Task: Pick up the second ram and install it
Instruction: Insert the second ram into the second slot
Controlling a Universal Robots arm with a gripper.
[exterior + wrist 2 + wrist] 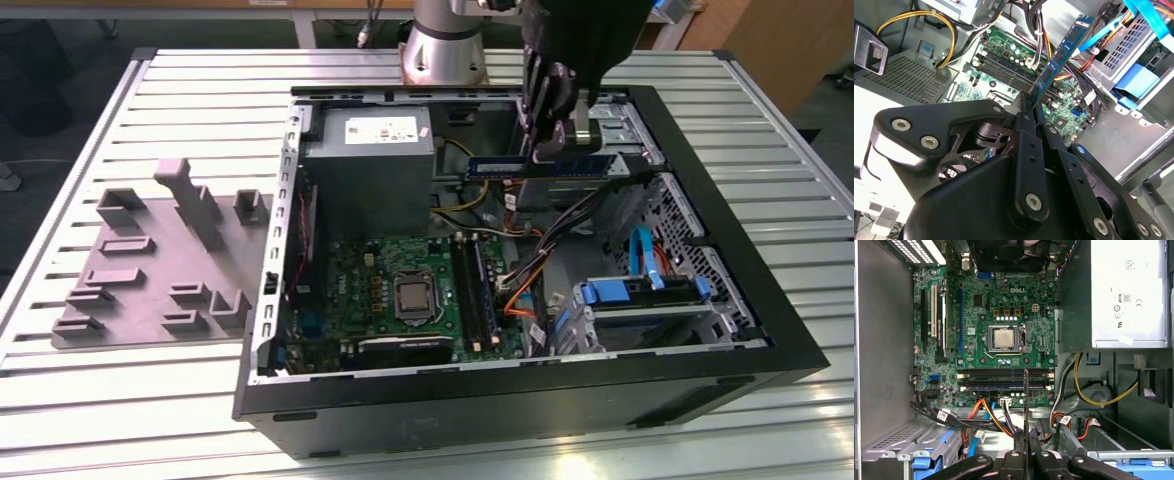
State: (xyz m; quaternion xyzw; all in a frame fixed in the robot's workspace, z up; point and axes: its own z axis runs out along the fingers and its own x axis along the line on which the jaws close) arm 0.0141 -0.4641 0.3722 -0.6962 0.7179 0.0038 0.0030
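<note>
Fixture block of grey moulded plastic lies on the ribbed metal table at the exterior view's left. Open black computer case stands beside it, green motherboard inside. Farther right, black gripper pinches the second ram, a long blue-green circuit strip, between its fingers above the case.

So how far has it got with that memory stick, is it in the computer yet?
Done: the pickup. The gripper is shut on the second ram and holds it in the air over the open computer case. In hand: in the first wrist view the stick shows edge-on above the motherboard's black memory slots. Left: the seating, as the stick is not yet in any slot.
</note>
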